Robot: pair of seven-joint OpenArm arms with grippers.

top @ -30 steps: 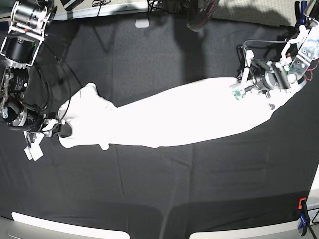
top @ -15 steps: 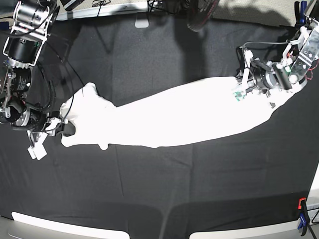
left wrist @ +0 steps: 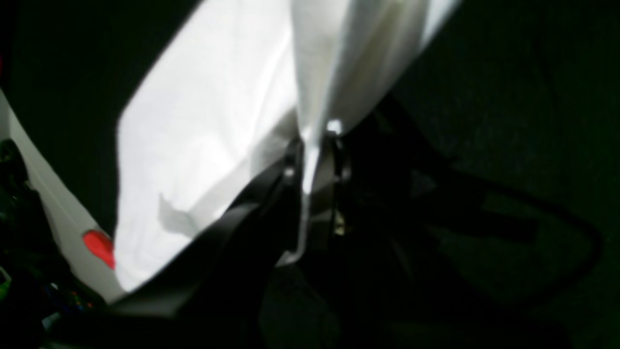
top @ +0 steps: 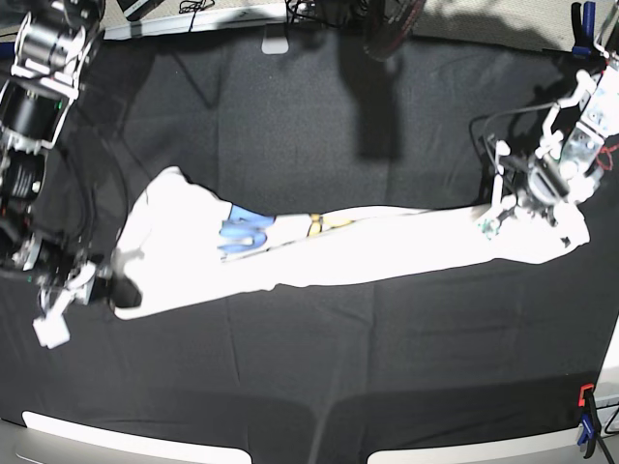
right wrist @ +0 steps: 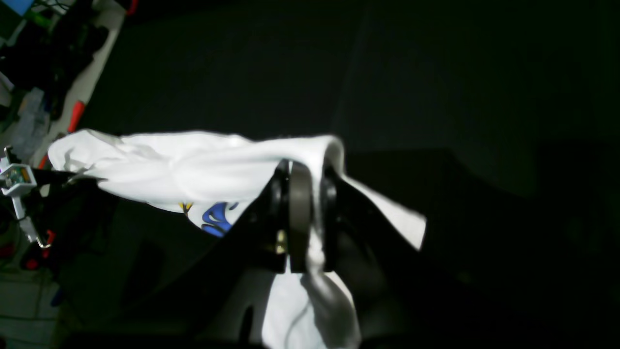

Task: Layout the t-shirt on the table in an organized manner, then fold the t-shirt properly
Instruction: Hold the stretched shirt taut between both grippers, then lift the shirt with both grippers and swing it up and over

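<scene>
Both end effectors, left point(left wrist: 312, 145) and right point(right wrist: 302, 184), are clamped on the shirt point(top: 387, 242), pulling it long across the desk point(top: 309, 367). Blue print shows; no words can be read.

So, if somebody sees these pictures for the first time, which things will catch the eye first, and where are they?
First the white t-shirt, stretched in a long band across the middle of the black table in the base view. Next, the two hands pinching its ends: the right hand on that view's left, the left hand on its right, both shut on cloth. A little blue and yellow print shows near the left end.
</scene>
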